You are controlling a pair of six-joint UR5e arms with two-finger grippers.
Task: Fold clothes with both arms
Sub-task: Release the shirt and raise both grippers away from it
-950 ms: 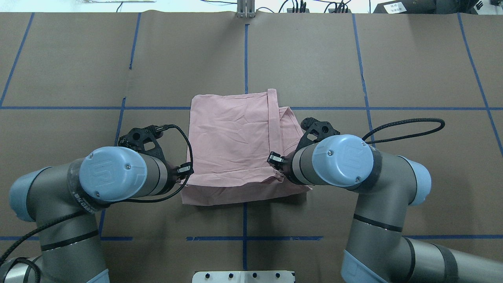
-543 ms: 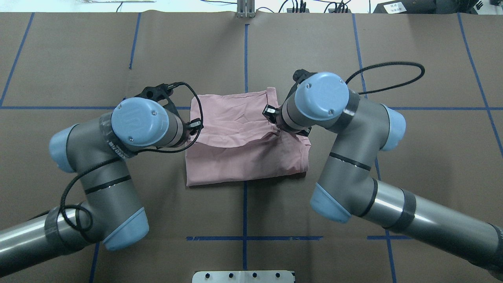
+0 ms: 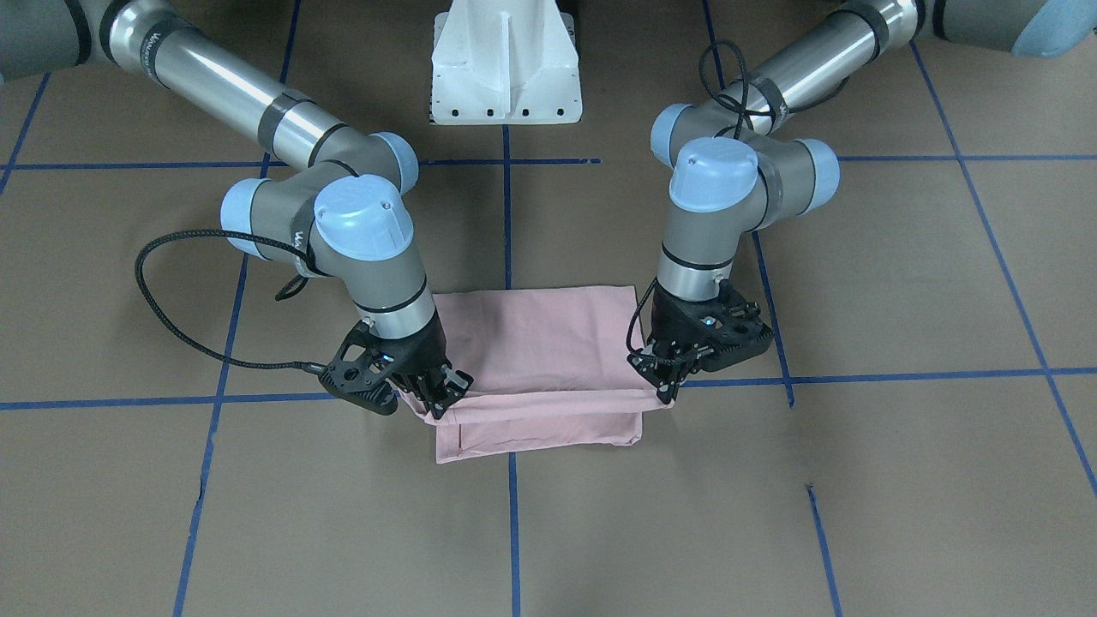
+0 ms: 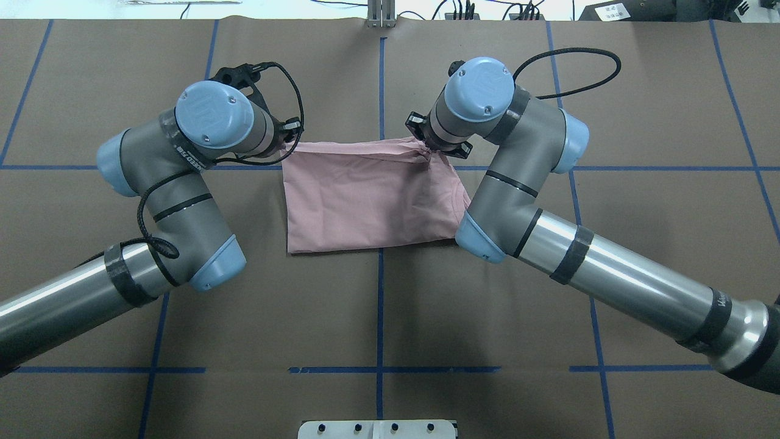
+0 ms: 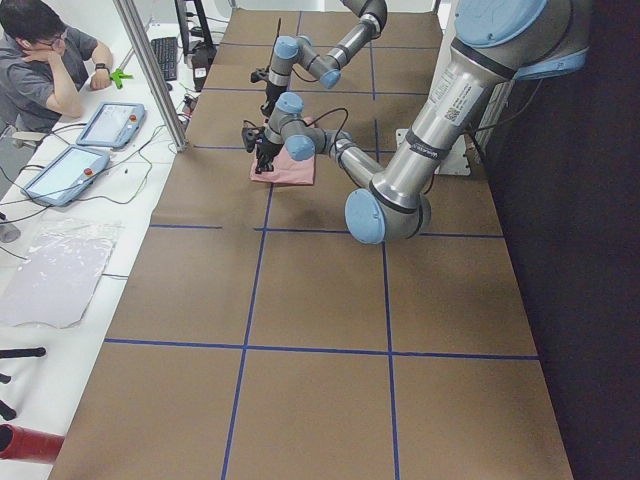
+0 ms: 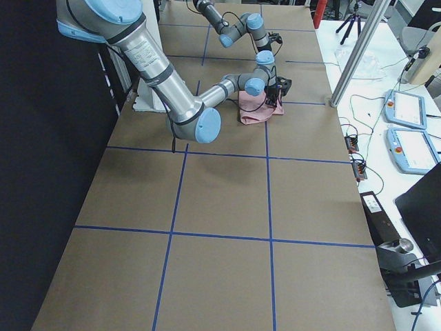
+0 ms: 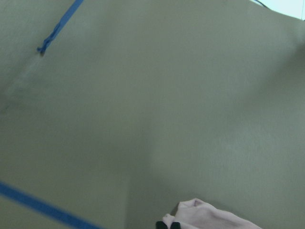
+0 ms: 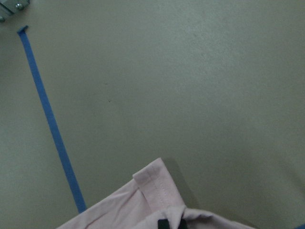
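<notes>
The pale pink T-shirt (image 4: 365,201) lies folded in the middle of the brown table, plain side up, its print hidden. My left gripper (image 4: 291,141) is shut on the top layer's far left corner. My right gripper (image 4: 426,151) is shut on the bunched far right corner. In the front-facing view the left gripper (image 3: 667,390) and the right gripper (image 3: 441,403) hold that edge just above the lower layer of the T-shirt (image 3: 540,343). Each wrist view shows a pinched bit of the T-shirt (image 7: 209,217) (image 8: 147,200) at its bottom edge.
The white pedestal base (image 3: 506,68) stands behind the shirt on the robot's side. Blue tape lines (image 4: 380,91) cross the table. An operator (image 5: 40,60) sits beyond the far edge by tablets (image 5: 110,122) and a metal post (image 5: 150,70).
Both arms have carried the shirt's near edge away from the robot, over the shirt to its far edge. The shirt now lies folded in half. Both grippers stay shut on it.
</notes>
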